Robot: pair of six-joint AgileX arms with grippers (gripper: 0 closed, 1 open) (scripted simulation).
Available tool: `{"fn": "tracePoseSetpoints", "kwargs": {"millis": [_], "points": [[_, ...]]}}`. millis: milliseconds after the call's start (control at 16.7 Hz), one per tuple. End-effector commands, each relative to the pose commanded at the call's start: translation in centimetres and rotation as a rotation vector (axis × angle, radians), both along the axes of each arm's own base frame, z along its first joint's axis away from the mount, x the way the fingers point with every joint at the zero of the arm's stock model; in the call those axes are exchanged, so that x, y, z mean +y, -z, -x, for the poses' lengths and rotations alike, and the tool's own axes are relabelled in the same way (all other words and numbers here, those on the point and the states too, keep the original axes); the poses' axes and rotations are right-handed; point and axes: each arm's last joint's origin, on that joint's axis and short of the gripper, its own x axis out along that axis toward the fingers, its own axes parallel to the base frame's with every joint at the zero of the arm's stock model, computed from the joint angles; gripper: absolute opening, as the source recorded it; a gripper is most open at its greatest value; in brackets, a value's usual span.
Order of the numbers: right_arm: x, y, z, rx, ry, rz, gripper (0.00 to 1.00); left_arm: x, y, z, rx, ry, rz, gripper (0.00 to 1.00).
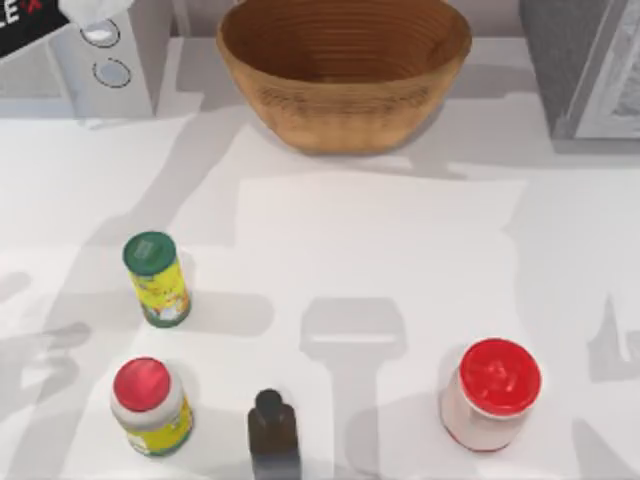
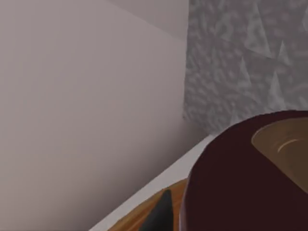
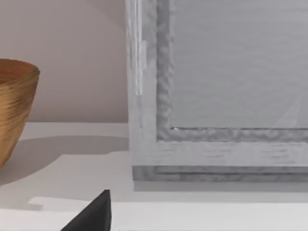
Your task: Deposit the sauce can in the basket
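The sauce can (image 2: 231, 192) looms very close in the left wrist view, showing its dark maroon top with a tan recess. A dark fingertip (image 2: 160, 214) of my left gripper stands right beside it, shut on the can. At the front edge of the table in the top view rises a dark shape with a narrow rounded tip (image 1: 272, 438); I cannot tell whether it is that gripper with the can. The wicker basket (image 1: 340, 118) sits at the back centre with nothing inside, and its wall (image 3: 14, 106) appears in the right wrist view. One fingertip (image 3: 96, 214) of my parked right gripper stands well off to the side, open.
A green-lidded yellow can (image 1: 155, 280) stands at the left. A red-lidded yellow bottle (image 1: 150, 405) is at the front left and a red-lidded jar (image 1: 490, 392) at the front right. A grey framed panel (image 1: 585, 65) stands at the back right and a white box (image 1: 105, 60) at the back left.
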Motion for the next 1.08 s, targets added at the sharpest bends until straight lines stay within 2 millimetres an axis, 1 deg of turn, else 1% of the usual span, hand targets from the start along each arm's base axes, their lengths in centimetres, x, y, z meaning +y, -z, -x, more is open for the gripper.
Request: {"fn": "tracePoseSetpoints", "kwargs": {"millis": [120, 420, 540, 720, 1080], "points": [[0.0, 0.0, 0.0, 0.0, 0.0, 0.0, 1.0, -0.9, 0.8, -0.8, 0.0, 0.002, -0.001, 0.0], [0.0, 0.0, 0.0, 0.0, 0.0, 0.0, 1.0, -3.5, 3.4, -3.1, 0.007, 0.003, -0.001, 0.0], [0.0, 0.0, 0.0, 0.0, 0.0, 0.0, 1.0, -3.8, 3.8, -3.4, 0.007, 0.003, 0.0, 0.0], [0.0, 0.0, 0.0, 0.0, 0.0, 0.0, 1.0, -3.8, 3.8, -3.4, 0.007, 0.003, 0.0, 0.0], [0.0, 0.0, 0.0, 0.0, 0.0, 0.0, 1.0, -3.8, 3.8, -3.4, 0.007, 0.003, 0.0, 0.45]]}}
